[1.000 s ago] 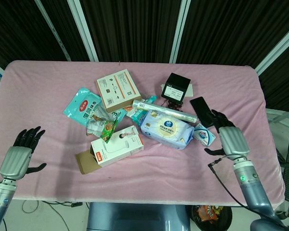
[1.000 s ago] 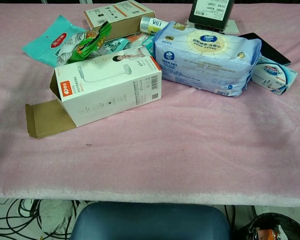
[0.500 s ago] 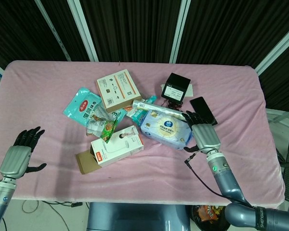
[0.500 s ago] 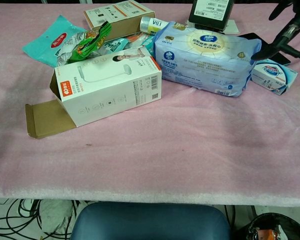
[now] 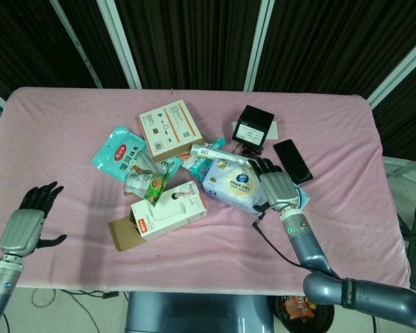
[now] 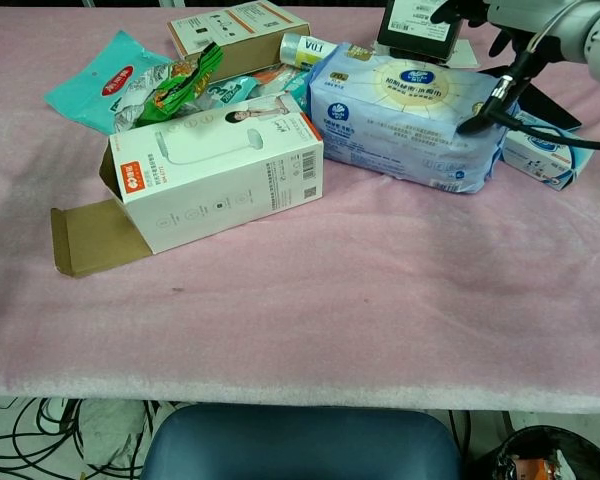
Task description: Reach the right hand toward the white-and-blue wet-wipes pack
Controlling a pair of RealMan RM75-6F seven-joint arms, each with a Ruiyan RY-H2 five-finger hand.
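Nearest me, at the surface's (image 5: 69, 270) near left corner, my left hand (image 5: 26, 225) hangs with its fingers spread and nothing in it, well clear of the clutter. Along the near edge there is a broad bare strip of pink cover, so I have free room to bring an arm in low from my side.

A little further in lies the white carton (image 6: 220, 175) with its brown flap open toward the left edge. Just beside it, toward the right edge, sits the wet-wipes pack (image 6: 415, 115), flat on the surface near the middle. My right hand (image 5: 276, 187) is over the pack's right end, fingers apart and holding nothing. From the chest view a dark fingertip (image 6: 472, 125) looks to be at the pack's top right face, though I cannot tell for sure whether it touches or hovers just above.

I judge the reach as nearly complete: the hand is at the pack, and what is left, at most, is settling onto it.

Room here is tight. A small blue-and-white packet (image 6: 548, 155) lies just beside the pack on the right, partly under my forearm, and a black phone (image 5: 292, 161) sits just behind it. Further back a silver tube (image 5: 225, 155) lies against the pack's far side, then a black box (image 5: 253, 126) and an orange-and-white box (image 5: 169, 129). The far edge beyond is bare.
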